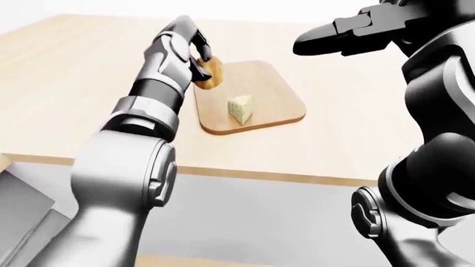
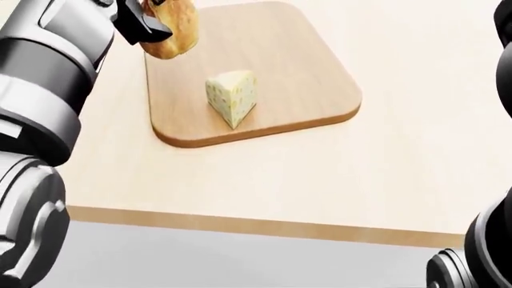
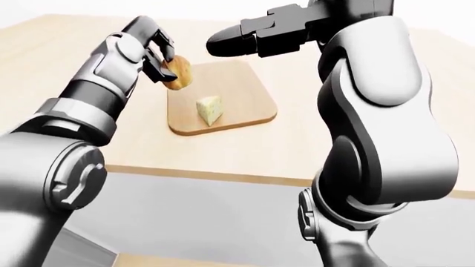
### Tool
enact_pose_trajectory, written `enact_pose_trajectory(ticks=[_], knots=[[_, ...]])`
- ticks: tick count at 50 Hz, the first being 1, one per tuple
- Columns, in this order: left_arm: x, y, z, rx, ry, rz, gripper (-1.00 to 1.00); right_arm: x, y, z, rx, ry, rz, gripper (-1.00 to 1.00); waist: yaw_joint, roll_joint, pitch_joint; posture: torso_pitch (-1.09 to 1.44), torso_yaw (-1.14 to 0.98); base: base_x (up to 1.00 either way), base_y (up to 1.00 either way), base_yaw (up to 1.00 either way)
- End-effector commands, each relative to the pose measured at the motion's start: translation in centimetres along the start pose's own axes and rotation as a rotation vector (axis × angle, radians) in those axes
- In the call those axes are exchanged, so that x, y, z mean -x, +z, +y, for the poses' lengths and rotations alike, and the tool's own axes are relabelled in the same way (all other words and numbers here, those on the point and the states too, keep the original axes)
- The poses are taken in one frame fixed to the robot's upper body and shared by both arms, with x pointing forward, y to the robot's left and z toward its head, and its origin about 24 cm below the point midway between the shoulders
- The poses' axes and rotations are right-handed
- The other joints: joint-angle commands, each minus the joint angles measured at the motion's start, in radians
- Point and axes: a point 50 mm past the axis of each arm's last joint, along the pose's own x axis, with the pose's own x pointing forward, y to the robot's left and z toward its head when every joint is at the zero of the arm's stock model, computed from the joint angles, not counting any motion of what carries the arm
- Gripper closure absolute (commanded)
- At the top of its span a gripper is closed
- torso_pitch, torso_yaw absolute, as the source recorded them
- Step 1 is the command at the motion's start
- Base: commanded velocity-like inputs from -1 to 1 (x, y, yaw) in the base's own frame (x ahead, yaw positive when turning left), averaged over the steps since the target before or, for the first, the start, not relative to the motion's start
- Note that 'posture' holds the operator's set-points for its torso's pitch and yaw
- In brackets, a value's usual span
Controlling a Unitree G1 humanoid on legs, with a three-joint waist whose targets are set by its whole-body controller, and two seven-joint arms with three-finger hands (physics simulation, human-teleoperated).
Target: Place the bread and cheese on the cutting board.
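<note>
A wooden cutting board (image 2: 304, 72) lies on the pale table, and a yellow cheese wedge (image 2: 233, 96) stands near its middle. My left hand (image 3: 160, 60) is shut on a round golden bread roll (image 2: 174, 29), held in the air over the board's upper left corner in the head view. My right hand (image 3: 241, 34) hovers high above the table with its fingers stretched out flat, holding nothing; it is out of the head view.
The table's wooden edge (image 2: 264, 227) runs across the bottom of the head view, with grey floor below. Bare tabletop (image 2: 432, 156) lies to the right of the board. My left forearm (image 2: 48, 66) fills the head view's left side.
</note>
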Motion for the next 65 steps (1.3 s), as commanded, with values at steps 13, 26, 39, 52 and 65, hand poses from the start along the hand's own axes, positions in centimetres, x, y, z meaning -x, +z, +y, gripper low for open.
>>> enact_pose_trajectory(ticks=[13,26,39,52,65], knots=[[0.2,1.6,0.0,0.007,0.068,-0.077,1.0,0.2,1.2,-0.2,0.002,-0.016,-0.064,-1.0,0.002,-0.002,-0.035,0.0,0.0,0.0,0.0,0.0],[0.3,2.1,-0.7,0.011,0.068,-0.097,1.0,0.1,1.1,0.0,0.002,-0.01,-0.063,-1.0,0.004,-0.004,-0.035,0.0,0.0,0.0,0.0,0.0],[0.3,2.0,-1.4,0.013,0.053,-0.098,-1.0,0.1,1.1,0.0,0.002,-0.009,-0.063,-1.0,0.004,-0.004,-0.036,0.0,0.0,0.0,0.0,0.0],[0.3,2.2,-0.8,0.028,0.07,-0.108,-1.0,0.1,0.9,0.1,0.001,-0.008,-0.061,-1.0,0.005,-0.004,-0.037,0.0,0.0,0.0,0.0,0.0],[0.6,2.5,3.1,0.591,0.091,-0.162,-1.0,0.0,0.8,0.2,0.003,-0.006,-0.057,-1.0,0.003,0.002,-0.033,0.0,0.0,0.0,0.0,0.0]])
